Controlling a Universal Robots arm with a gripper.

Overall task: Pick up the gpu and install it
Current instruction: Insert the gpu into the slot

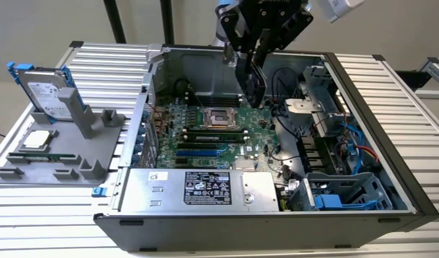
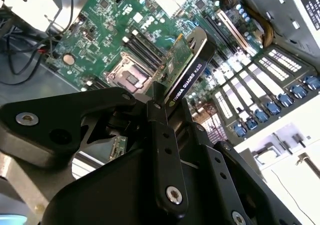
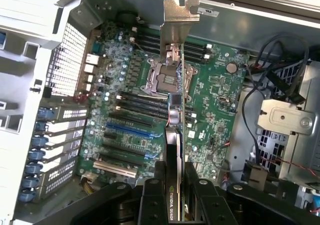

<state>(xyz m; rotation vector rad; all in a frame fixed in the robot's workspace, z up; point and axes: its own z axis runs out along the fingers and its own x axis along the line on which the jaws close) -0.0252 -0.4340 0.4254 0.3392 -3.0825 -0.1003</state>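
Carry step: gripper [image 1: 247, 56] clamped on the gpu [image 1: 254, 81], held on edge over the motherboard [image 1: 205, 137] and not yet seated. Seating likely needs slot alignment.

Outside camera, two wrist cameras.
Exterior view looks down into the case [image 1: 262, 231]; both wrist views closely share its motherboard [image 3: 210, 90] [image 2: 115, 30].

I see a ribbed metal table [image 1: 381, 107] under even light; behind the table, a plain beige wall [image 1: 33, 27] and two dark upright poles [image 1: 115, 21].
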